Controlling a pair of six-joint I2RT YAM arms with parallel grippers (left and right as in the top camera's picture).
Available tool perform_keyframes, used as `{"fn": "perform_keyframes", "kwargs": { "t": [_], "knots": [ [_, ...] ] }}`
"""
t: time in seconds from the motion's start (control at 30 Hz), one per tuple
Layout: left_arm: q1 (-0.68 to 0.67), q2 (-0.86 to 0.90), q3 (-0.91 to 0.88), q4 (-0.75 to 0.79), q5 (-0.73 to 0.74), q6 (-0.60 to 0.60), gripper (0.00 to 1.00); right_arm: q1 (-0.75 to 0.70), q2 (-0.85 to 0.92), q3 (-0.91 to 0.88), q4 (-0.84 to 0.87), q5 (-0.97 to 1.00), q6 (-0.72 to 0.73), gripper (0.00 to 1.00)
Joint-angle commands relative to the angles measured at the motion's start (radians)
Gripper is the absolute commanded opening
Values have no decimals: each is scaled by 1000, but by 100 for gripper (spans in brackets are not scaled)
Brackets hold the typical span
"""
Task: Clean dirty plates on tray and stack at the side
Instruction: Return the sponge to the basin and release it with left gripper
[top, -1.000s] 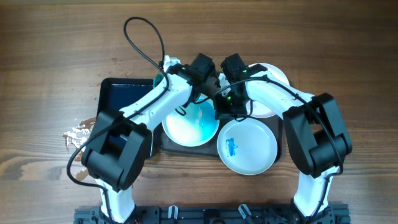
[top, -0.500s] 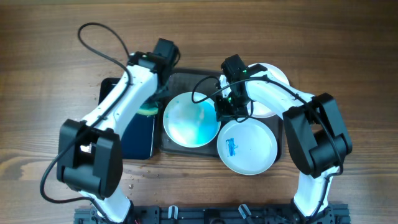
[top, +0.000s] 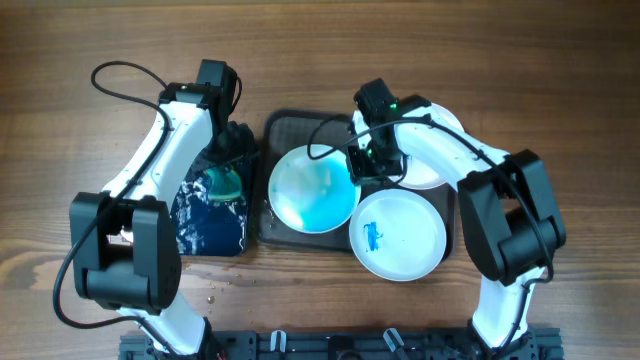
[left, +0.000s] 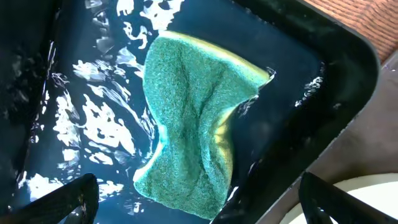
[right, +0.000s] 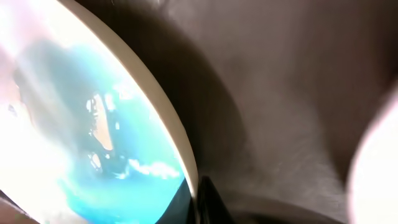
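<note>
Left gripper (left: 196, 190) gapes wide above the crumpled green-yellow sponge (left: 186, 112). Right gripper (top: 365, 168) — pinching the rim of the blue-smeared round white plate (top: 305, 195).

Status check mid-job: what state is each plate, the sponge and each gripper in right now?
Middle plate: wet, blue smeared across it.
Front plate: small blue smear, not wiped.
Back plate: mostly hidden by the right arm.
Sponge: crumpled, lying in the wet black tray.
Left gripper: open above the sponge.
Right gripper: shut on the middle plate's rim.
</note>
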Motion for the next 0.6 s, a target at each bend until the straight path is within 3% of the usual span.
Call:
{"fn": "perform_keyframes", "kwargs": {
  "t": [0.0, 0.17, 0.37, 0.57],
  "knots": [
    [9, -26, -8, 10, 20, 27, 100, 11, -14, 91, -37, 84, -64, 5],
    [83, -93, 25, 13, 95, 27, 100, 84, -14, 127, -55, 146, -86, 5],
    [233, -154, 30, -60, 95, 27, 100, 98, -14, 127, -79, 34, -38, 5],
    [282, -154, 29, -108, 94, 31, 100, 97, -14, 127, -243, -90, -37, 4]
  ]
}}
